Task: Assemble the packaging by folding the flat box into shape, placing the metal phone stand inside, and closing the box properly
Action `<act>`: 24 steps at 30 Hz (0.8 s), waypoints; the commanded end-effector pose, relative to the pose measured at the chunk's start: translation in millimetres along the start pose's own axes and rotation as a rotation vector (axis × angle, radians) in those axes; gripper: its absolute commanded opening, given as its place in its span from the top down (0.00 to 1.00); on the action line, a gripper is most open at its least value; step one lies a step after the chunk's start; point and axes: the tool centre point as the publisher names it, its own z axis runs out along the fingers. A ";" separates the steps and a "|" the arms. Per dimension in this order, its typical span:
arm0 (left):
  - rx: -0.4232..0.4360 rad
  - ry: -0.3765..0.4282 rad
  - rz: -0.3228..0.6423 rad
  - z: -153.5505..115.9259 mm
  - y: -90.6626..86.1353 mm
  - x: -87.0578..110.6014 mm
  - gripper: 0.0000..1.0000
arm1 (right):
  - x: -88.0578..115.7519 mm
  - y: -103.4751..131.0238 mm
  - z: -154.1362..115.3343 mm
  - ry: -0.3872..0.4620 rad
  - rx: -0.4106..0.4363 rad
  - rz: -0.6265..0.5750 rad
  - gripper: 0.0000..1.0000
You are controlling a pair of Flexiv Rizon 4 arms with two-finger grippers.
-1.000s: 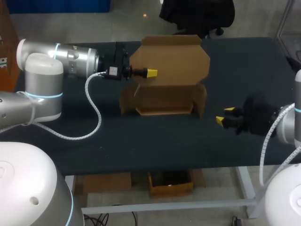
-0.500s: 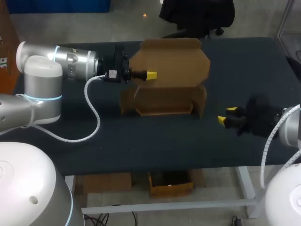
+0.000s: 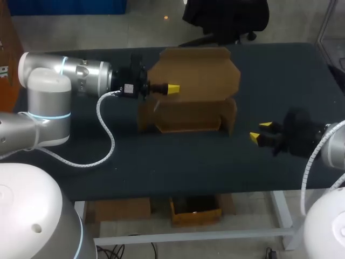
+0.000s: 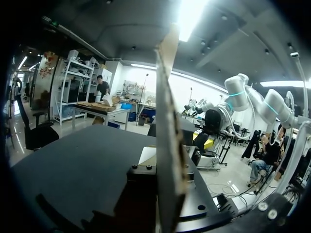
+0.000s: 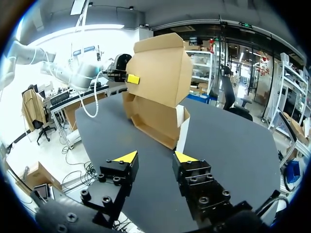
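The brown cardboard box (image 3: 186,116) stands on the middle of the dark table, its front wall and side flaps up. Its lid (image 3: 199,73) rises from the back wall and leans a little forward. My left gripper (image 3: 172,88) is shut on the lid's left edge. In the left wrist view that lid (image 4: 167,145) runs edge-on straight out from the gripper. My right gripper (image 3: 257,131) hovers open to the right of the box with nothing between its fingers. In the right wrist view it (image 5: 155,156) faces the box (image 5: 155,121) and lid (image 5: 160,68). No phone stand is in view.
The dark table (image 3: 161,162) has bare surface in front of the box and on both sides. My left arm's white cable (image 3: 105,124) loops over the table to the left of the box.
The lid has tipped forward over the box as my left gripper moved slightly nearer with it. My right gripper has barely shifted.
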 end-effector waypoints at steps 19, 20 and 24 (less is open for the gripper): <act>-0.007 -0.004 0.000 4.8 13.9 6.1 1.00 | 2.6 -1.1 -0.7 0.010 -0.009 -0.008 0.57; -0.008 -0.005 0.001 4.3 12.5 6.4 1.00 | 2.7 -1.1 -1.1 0.009 -0.009 -0.008 0.57; -0.006 -0.005 0.008 3.6 10.7 7.6 1.00 | 2.7 -1.0 -1.6 0.008 -0.010 -0.008 0.57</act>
